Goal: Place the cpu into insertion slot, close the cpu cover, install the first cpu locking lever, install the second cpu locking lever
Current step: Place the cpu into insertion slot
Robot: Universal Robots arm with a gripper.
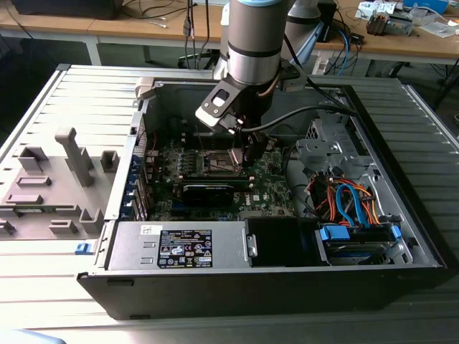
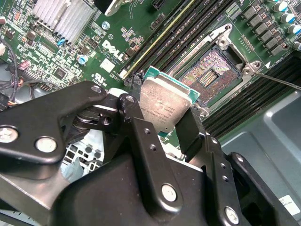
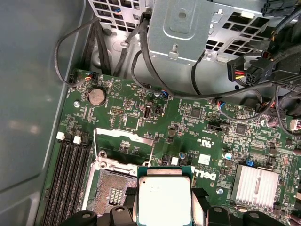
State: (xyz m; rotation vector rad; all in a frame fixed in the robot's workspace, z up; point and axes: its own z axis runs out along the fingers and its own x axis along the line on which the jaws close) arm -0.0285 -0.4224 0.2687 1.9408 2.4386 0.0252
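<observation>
My gripper [image 2: 164, 113] is shut on the cpu [image 2: 165, 104], a small square chip with a silver-grey top and green edge, pinched between the two black fingers [image 2: 136, 125]. In the first wrist view the cpu [image 3: 164, 197] hangs above the motherboard, beside and partly over the insertion slot [image 3: 112, 190]. The slot [image 2: 210, 75] lies uncovered, its contact field showing. The cpu cover [image 3: 124, 141] stands raised at the slot's far side. A thin lever wire [image 2: 277, 81] sticks out near the slot's corner. In the exterior view the gripper [image 1: 247, 154] hovers over the slot [image 1: 217, 163] inside the case.
Long black memory slots [image 3: 70, 179] flank the socket. A finned heatsink [image 3: 256, 186] sits on the board. Loose black cables [image 3: 155, 80] and a metal drive cage [image 3: 183, 28] are close by. A power supply [image 1: 179, 247] and a grey fixture [image 1: 50, 179] are at the exterior view's left.
</observation>
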